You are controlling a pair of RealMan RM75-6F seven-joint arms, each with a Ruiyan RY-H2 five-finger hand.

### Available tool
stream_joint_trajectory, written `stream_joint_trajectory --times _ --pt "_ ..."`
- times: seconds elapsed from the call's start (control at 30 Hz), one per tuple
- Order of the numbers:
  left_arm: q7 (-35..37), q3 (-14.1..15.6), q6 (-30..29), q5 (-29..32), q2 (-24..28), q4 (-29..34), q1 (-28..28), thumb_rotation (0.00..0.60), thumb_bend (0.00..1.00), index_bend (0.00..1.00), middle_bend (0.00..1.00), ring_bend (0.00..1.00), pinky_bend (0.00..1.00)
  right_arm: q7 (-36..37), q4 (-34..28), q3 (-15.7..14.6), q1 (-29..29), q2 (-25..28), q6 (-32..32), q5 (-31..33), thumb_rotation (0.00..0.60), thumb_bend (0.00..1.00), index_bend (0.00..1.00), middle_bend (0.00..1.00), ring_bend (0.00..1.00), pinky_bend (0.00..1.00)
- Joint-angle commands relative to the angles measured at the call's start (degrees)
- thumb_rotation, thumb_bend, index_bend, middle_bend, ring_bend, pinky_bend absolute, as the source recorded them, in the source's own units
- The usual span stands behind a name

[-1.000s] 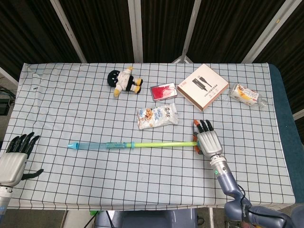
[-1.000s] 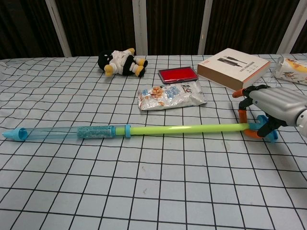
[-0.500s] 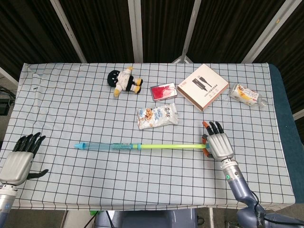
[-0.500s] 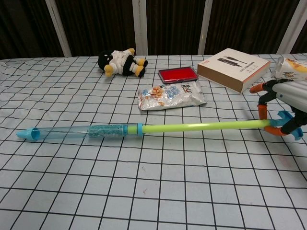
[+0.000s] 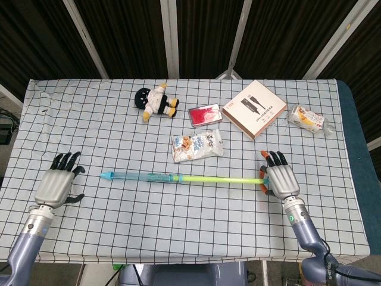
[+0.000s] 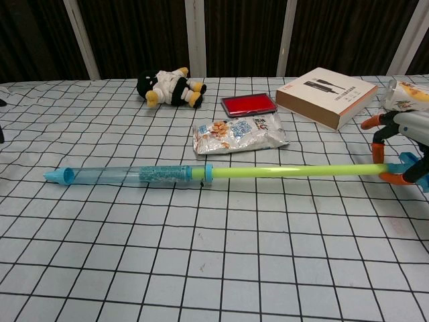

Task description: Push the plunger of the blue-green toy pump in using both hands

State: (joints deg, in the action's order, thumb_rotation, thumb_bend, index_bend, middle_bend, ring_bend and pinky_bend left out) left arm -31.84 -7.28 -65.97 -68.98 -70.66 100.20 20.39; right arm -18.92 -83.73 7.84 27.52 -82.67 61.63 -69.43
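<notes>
The toy pump lies flat across the checked cloth, lengthwise from left to right. Its clear blue barrel [image 5: 140,177] [image 6: 127,176] points left with the nozzle tip at the far end. The yellow-green plunger rod [image 5: 220,179] [image 6: 295,172] sticks far out to the right. My right hand [image 5: 280,182] [image 6: 410,131] grips the blue handle at the rod's end. My left hand [image 5: 58,186] hovers open with spread fingers, a short way left of the nozzle and not touching it.
Behind the pump lie a snack bag [image 5: 197,146], a red case [image 5: 205,114], a plush penguin [image 5: 156,102], a brown and white box [image 5: 254,108] and a wrapped packet [image 5: 308,118]. The table's front edge [image 5: 178,261] runs well below the hands.
The right hand has dragged the whole pump to the right. The left hand has come up from the table's left corner toward the nozzle.
</notes>
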Motion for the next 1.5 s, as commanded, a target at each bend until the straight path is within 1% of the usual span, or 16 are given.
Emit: stream_joint_trajectory --times 0.03,0.13,0.3,0.47,0.6,0.73,0.93,1.07,1.3,1.43,1.5 --pt "-2.22 -1.60 1.98 3.13 -2.85 -2.21 2.65 0.600 0.28 0.36 0.03 0.00 0.00 -0.08 0.02 -0.16 0.04 -0.01 -0.11 0.00 0.600 0.43 0.67 0.14 0.00 0.00" --pt "-3.17 -2.25 2.82 4.79 -4.53 -3.98 4.16 0.600 0.29 0.36 0.03 0.00 0.00 -0.25 0.06 -0.38 0.07 -0.03 -0.19 -0.01 0.600 0.43 0.67 0.14 0.00 0.00" --pt "-4.30 -3.62 4.55 6.94 -7.29 -7.66 7.21 0.600 0.33 0.37 0.04 0.00 0.00 -0.45 0.10 -0.69 0.06 -0.13 -0.07 -0.22 0.600 0.43 0.68 0.14 0.00 0.00" --pt "-6.67 -3.96 6.71 9.99 -8.83 -10.05 9.76 0.600 0.34 0.37 0.04 0.00 0.00 -0.48 0.25 -0.86 0.02 -0.24 0.18 -0.45 0.600 0.43 0.68 0.14 0.00 0.00" --pt "-8.07 -3.24 8.25 12.98 -10.01 -10.94 11.00 0.600 0.35 0.38 0.04 0.00 0.00 -0.47 0.22 -1.05 -0.04 -0.24 0.25 -0.52 0.600 0.43 0.67 0.14 0.00 0.00" --pt "-8.57 -2.31 8.62 14.20 -11.18 -11.77 11.68 0.600 0.35 0.39 0.05 0.00 0.00 -0.58 0.18 -1.15 -0.11 -0.22 0.50 -0.65 0.600 0.43 0.68 0.14 0.00 0.00" --pt "-8.09 -1.46 8.75 14.44 -12.61 -13.31 12.42 0.600 0.36 0.40 0.06 0.00 0.00 -0.51 0.14 -1.11 -0.11 -0.20 0.54 -0.51 0.600 0.43 0.68 0.14 0.00 0.00" --pt "-7.45 -1.21 8.87 14.41 -13.98 -14.63 13.12 0.600 0.40 0.41 0.06 0.00 0.00 -0.63 0.10 -1.14 -0.09 -0.23 0.57 -0.47 0.600 0.43 0.67 0.14 0.00 0.00" --pt "-7.57 -0.57 9.10 14.59 -15.56 -15.47 14.25 0.600 0.43 0.42 0.06 0.00 0.00 -0.83 0.23 -1.18 -0.10 -0.28 0.66 -0.36 0.600 0.43 0.67 0.14 0.00 0.00" --pt "-7.44 -0.24 9.09 15.12 -16.45 -16.17 14.70 0.600 0.46 0.45 0.07 0.00 0.00 -0.82 0.28 -1.21 -0.12 -0.26 0.74 -0.39 0.600 0.43 0.68 0.14 0.00 0.00" --pt "-6.49 -0.16 8.58 14.39 -16.55 -15.86 14.71 0.600 0.47 0.46 0.07 0.00 0.00 -0.68 0.14 -1.22 -0.14 -0.26 0.99 -0.69 0.600 0.43 0.67 0.14 0.00 0.00"
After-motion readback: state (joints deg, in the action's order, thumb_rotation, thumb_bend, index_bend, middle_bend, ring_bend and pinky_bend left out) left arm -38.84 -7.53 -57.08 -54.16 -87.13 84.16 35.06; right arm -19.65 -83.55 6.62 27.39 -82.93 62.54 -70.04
